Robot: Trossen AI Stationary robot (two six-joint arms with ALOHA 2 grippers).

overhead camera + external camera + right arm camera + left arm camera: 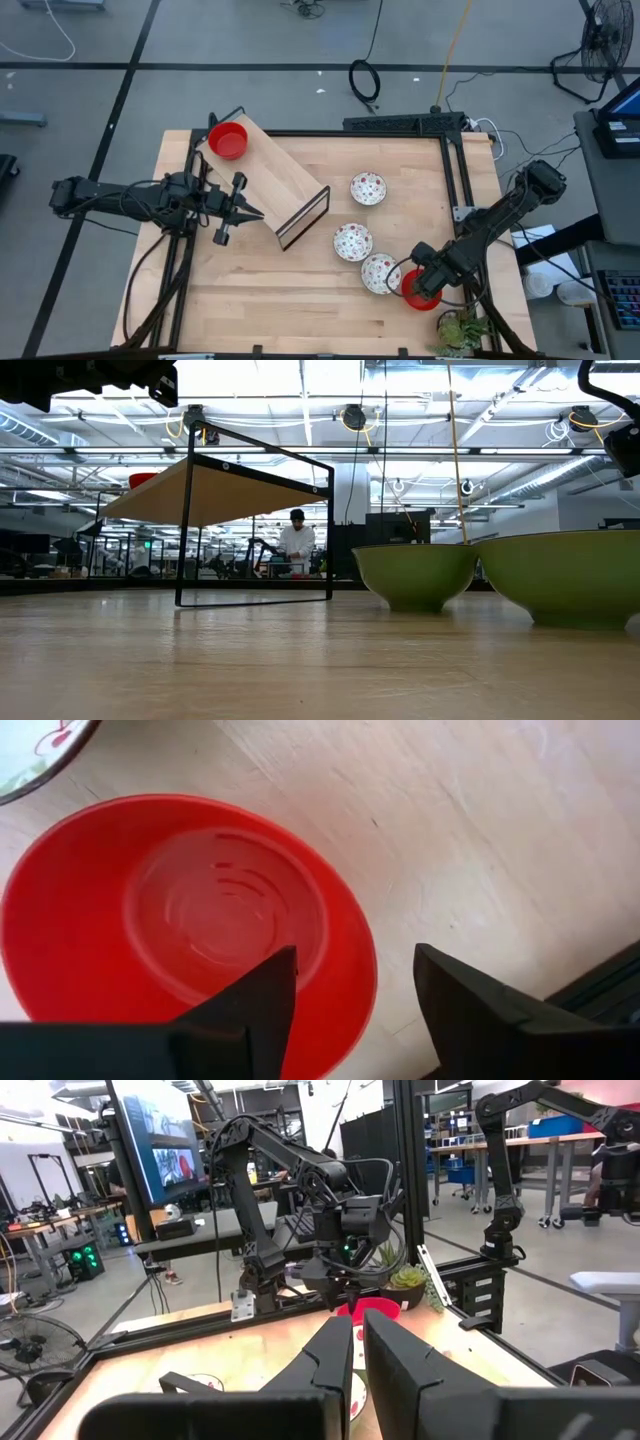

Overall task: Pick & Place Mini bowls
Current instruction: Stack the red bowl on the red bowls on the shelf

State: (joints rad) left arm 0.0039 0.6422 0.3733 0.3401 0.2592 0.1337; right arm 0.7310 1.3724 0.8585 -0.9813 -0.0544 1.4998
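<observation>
A plain red bowl (418,298) sits on the table near the right near corner. My right gripper (425,282) hangs over it, open. In the right wrist view one finger (250,1005) stands inside the red bowl (190,920) and the other (470,1010) outside its rim; whether either touches, I cannot tell. Three white bowls with a red pattern (368,188) (352,241) (380,273) rest on the table beside it. A second red bowl (228,140) sits on the far end of a slanted board. My left gripper (258,212) waits shut at the table's left, level, pointing right.
A slanted wooden board on a black wire frame (285,190) stands left of the middle. Black rails (455,170) line the table's far and right edges. A small plant (460,330) stands at the near right corner. Bare wood lies along the near edge. A person (297,545) stands far off in the room.
</observation>
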